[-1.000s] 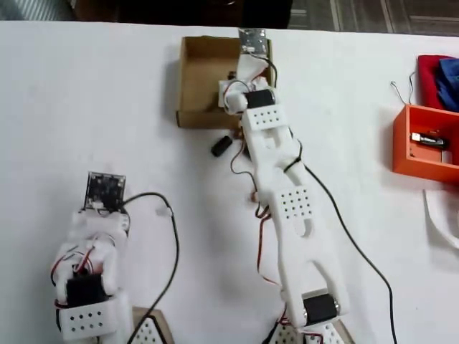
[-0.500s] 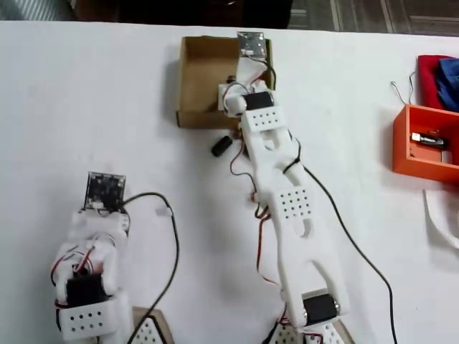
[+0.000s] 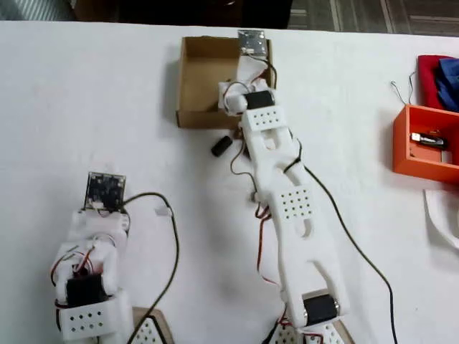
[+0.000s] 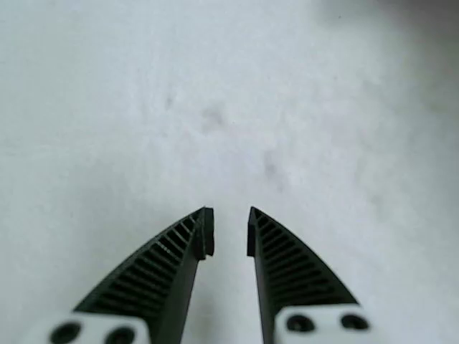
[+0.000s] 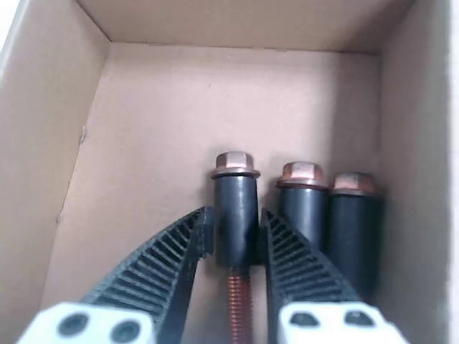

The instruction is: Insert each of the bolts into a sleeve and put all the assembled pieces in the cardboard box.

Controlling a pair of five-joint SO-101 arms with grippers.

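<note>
Left wrist view: the left gripper [image 4: 229, 231] hangs over the bare white table [image 4: 143, 86], well away from the cardboard box [image 3: 197, 79]. Its jaws stand a narrow gap apart with nothing between them.

Inside the box, the right gripper [image 5: 237, 233] is clamped on an assembled piece [image 5: 237, 204], a copper-headed bolt through a black sleeve. It is held low over the box floor, just beside two finished pieces [image 5: 305, 208] that sit side by side against the box's side wall.

This looks to me like the set-down. I'd lower until the sleeve rests on the cardboard and keep it level so the bolt can't slide out. Then I'd open only a little and lift straight out, so the fingers don't nudge the neighbouring piece.

Just outside the box's near wall a loose black cylinder [image 3: 221, 145], likely a sleeve, lies on the table, so more work probably remains. Far from the box sits an orange bin [image 3: 423, 161], with red and blue cloth [image 3: 434, 72] behind it.
</note>
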